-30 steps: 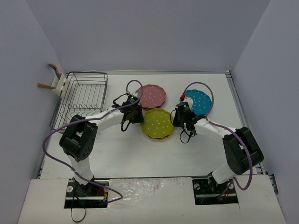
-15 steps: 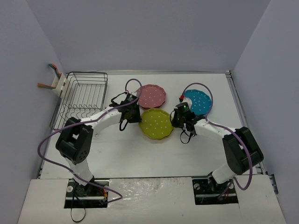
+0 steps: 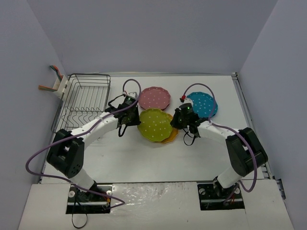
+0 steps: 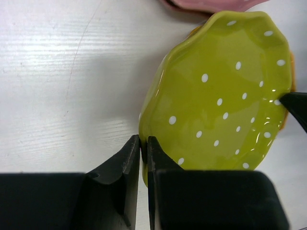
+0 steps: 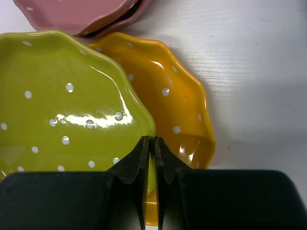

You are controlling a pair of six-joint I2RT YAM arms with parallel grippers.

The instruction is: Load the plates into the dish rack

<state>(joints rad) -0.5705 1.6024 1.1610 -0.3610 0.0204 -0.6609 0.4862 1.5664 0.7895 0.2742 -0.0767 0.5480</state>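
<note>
Left fingers (image 4: pixel 136 148) are squeezed almost shut on the near left rim of the round lime-yellow plate with white dots (image 4: pixel 220 96). Right fingers (image 5: pixel 144 148) are squeezed almost shut on the other side of the same plate. So both arms hold one plate, one on each side.

A second ago the lime-yellow plate sat right on top of its stack and hid what was under it. Now it has slid to the left and looks a little lifted. The round orange-yellow plate with white dots (image 5: pixel 177 105) peeks out from under its right side. That plate lies flat on the white counter (image 3: pixel 144 158).

I think this means the top plate has come free of the stack. It can now go to the rack. One arm will have to let go first, most likely the left one.

A bit farther back sit the pink dotted plates (image 3: pixel 155 97), stacked. The round turquoise blue dotted plate (image 3: pixel 204 104) sits to their right.

Farthest away, at the back left of the counter, is the black wire dish rack (image 3: pixel 86 103) with its white caddy (image 3: pixel 61 86). No plate stands in it yet, so the job is only starting.
</note>
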